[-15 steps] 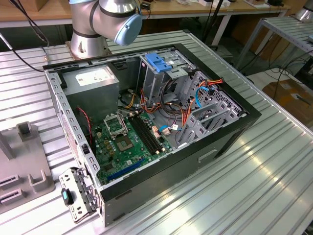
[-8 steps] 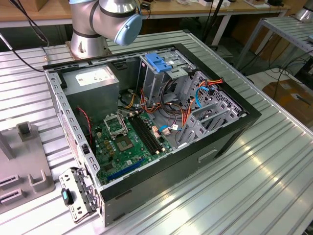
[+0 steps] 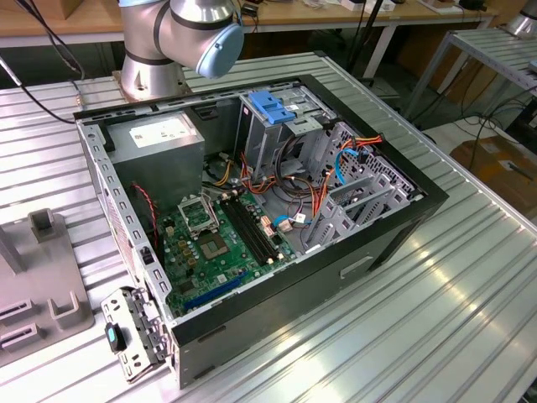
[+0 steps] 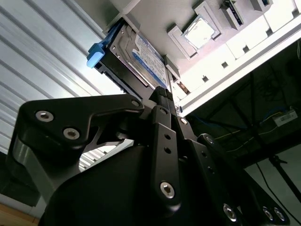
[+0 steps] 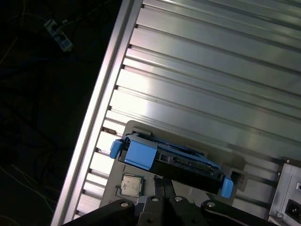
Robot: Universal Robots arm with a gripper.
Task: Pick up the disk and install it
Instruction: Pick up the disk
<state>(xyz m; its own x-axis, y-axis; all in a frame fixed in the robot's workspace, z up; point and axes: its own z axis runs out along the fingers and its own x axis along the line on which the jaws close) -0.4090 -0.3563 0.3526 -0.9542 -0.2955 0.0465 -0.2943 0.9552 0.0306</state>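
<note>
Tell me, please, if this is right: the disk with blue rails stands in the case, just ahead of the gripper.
No: the first wrist view shows the disk standing in a grey holder on the table, not in the case. It has blue rails and is just ahead of the gripper.

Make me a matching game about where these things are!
Things:
1. disk
2. green board
3. blue latch
4. square chip

Places:
a. on top of the metal cage
b. standing in the grey holder, blue rails at its ends
c. lying flat beside the disk
d. at the bottom of the open computer case

Pairs: 1-b, 2-d, 3-a, 4-c
</note>
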